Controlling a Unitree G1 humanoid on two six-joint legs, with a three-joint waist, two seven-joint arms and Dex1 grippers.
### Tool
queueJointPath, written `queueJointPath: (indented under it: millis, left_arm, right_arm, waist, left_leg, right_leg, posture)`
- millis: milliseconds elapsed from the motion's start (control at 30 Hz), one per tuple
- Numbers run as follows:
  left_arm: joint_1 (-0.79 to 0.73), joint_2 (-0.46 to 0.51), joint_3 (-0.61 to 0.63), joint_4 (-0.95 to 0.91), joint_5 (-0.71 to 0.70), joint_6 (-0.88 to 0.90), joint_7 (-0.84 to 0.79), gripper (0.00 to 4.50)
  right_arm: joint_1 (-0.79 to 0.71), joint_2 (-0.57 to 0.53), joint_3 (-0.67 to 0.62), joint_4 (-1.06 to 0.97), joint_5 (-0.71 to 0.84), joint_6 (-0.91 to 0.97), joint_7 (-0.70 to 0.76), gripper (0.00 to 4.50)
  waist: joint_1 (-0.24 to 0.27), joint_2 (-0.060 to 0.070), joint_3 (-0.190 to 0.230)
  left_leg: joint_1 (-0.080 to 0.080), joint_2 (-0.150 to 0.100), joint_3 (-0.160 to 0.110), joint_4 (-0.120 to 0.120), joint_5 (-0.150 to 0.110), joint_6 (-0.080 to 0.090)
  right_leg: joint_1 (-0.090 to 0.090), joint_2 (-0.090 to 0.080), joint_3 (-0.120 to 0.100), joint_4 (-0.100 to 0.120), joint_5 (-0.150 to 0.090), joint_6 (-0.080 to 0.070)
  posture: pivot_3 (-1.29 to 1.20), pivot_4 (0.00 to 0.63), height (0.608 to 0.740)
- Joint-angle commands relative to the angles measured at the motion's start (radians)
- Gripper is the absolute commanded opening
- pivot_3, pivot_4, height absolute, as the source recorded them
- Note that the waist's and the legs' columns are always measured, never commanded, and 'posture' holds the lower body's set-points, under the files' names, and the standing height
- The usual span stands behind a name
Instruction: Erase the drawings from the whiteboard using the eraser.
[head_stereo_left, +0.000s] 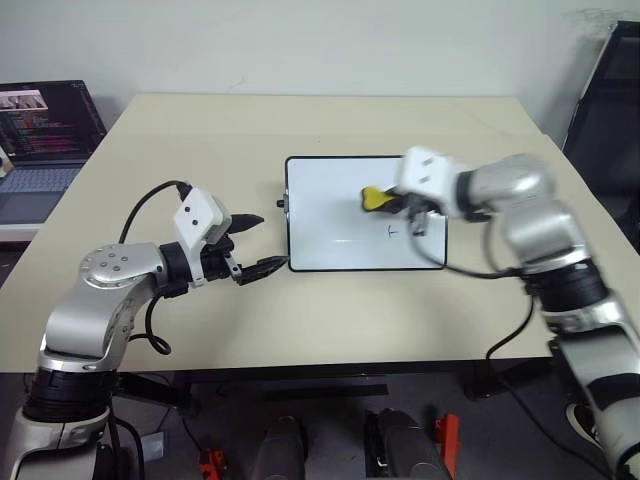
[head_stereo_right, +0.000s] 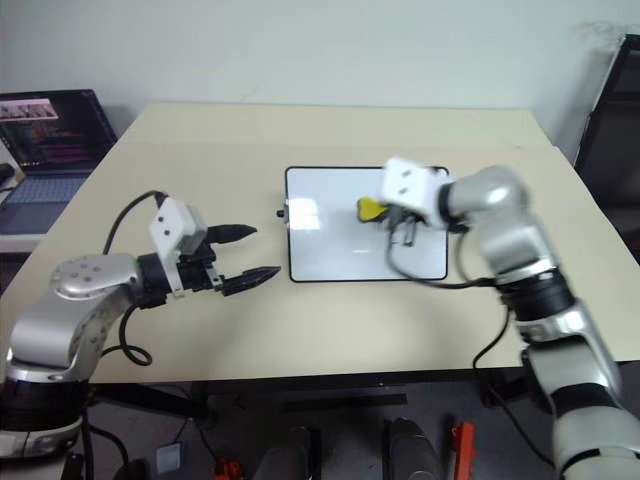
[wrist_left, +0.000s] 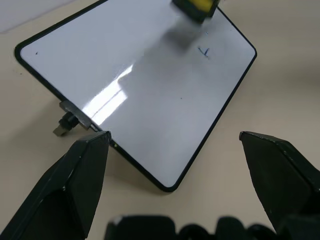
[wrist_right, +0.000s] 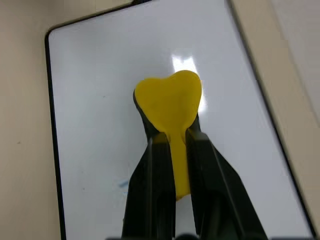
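One blue T-like mark (head_stereo_left: 392, 231) sits on the whiteboard (head_stereo_left: 330, 240) while the right gripper (wrist_right: 172, 145) pinches the yellow eraser (wrist_right: 170, 102) above it, left gripper (wrist_left: 175, 145) spread by the corner, so a misaimed descent could miss the mark or shove the board

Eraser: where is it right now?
The yellow eraser is pinched in the right pincer, held over the upper right part of the whiteboard, just above the small blue mark that is left on it.
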Motion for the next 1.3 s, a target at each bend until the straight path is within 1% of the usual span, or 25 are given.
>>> queueJointPath:
  millis: [33, 233, 333, 500, 633, 967, 1133, 1233, 1300]
  left_arm:
    - [-0.011, 0.011, 0.023, -0.025, -0.009, -0.012, -0.003, 4.5]
    - [-0.034, 0.01, 0.007, -0.014, -0.005, -0.014, -0.014, 4.5]
    - [-0.054, 0.009, -0.002, -0.011, -0.005, -0.013, -0.019, 4.5]
    - [-0.071, 0.01, -0.007, -0.005, -0.002, -0.012, -0.029, 4.5]
    - [-0.073, 0.013, -0.012, 0.002, 0.002, -0.016, -0.034, 4.5]
    - [-0.073, 0.01, -0.017, 0.002, 0.005, -0.016, -0.029, 4.5]
    - [-0.07, 0.011, -0.017, 0.003, 0.004, -0.014, -0.03, 4.5]
    - [-0.07, 0.01, -0.02, 0.007, 0.007, -0.016, -0.03, 4.5]
    - [-0.068, 0.006, -0.026, 0.011, 0.01, -0.018, -0.03, 4.5]
  right_arm:
    - [0.024, -0.088, -0.099, 0.049, 0.062, -0.058, 0.021, 0.04]
    - [0.057, -0.253, -0.142, 0.2, 0.049, -0.191, 0.01, 0.04]
    - [0.057, -0.284, -0.151, 0.234, 0.056, -0.218, 0.001, 0.04]
    - [0.055, -0.298, -0.162, 0.266, 0.069, -0.247, -0.006, 0.04]
    - [0.065, -0.286, -0.154, 0.253, 0.074, -0.245, -0.01, 0.04]
    - [0.033, -0.242, -0.138, 0.247, 0.086, -0.234, -0.021, 0.04]
    - [0.044, -0.221, -0.124, 0.192, 0.107, -0.205, -0.004, 0.04]
    - [0.052, -0.164, -0.095, 0.114, 0.119, -0.166, -0.006, 0.04]
    - [0.041, -0.107, -0.063, 0.098, 0.09, -0.133, -0.047, 0.04]
  waist:
    - [0.001, 0.0, 0.0]
    - [-0.001, 0.0, 0.0]
    - [-0.003, 0.0, 0.001]
    - [-0.009, 0.0, 0.001]
    - [-0.007, 0.0, 0.001]
    - [-0.005, 0.0, 0.001]
    - [-0.006, 0.0, 0.001]
    - [-0.008, 0.0, 0.001]
    - [-0.009, 0.0, 0.001]
  left_leg:
    - [0.0, 0.0, 0.0, 0.0, 0.0, 0.0]
    - [0.0, 0.0, 0.002, -0.001, 0.0, 0.0]
    - [0.0, 0.0, 0.003, -0.001, 0.0, 0.0]
    - [0.0, 0.0, 0.003, -0.001, 0.0, 0.0]
    - [0.0, 0.0, 0.003, -0.001, 0.0, 0.0]
    - [0.0, 0.0, 0.003, -0.001, 0.0, 0.0]
    - [0.0, 0.0, 0.003, -0.001, 0.0, 0.0]
    - [0.0, 0.0, 0.003, -0.001, 0.0, 0.0]
    - [0.0, 0.0, 0.002, 0.0, 0.0, 0.0]
  right_leg:
    - [0.0, 0.0, 0.0, 0.0, 0.0, 0.0]
    - [-0.001, 0.0, 0.001, -0.001, -0.001, -0.001]
    - [-0.001, 0.0, 0.001, -0.001, -0.001, -0.001]
    - [-0.001, 0.0, 0.002, -0.001, -0.001, 0.0]
    - [-0.001, 0.0, 0.002, -0.001, -0.001, 0.0]
    - [-0.001, 0.0, 0.002, 0.0, -0.001, 0.0]
    - [-0.001, 0.0, 0.002, 0.0, -0.001, 0.0]
    - [-0.001, 0.0, 0.002, 0.001, -0.001, 0.0]
    - [-0.002, 0.0, 0.002, 0.001, -0.001, 0.0]
  posture:
    - [0.0, 0.15, 0.74]
    - [0.0, 0.15, 0.74]
    - [0.0, 0.15, 0.74]
    - [0.0, 0.15, 0.74]
    - [0.0, 0.15, 0.74]
    - [0.0, 0.15, 0.74]
    - [0.0, 0.15, 0.74]
    - [0.0, 0.15, 0.74]
    - [0.0, 0.15, 0.74]
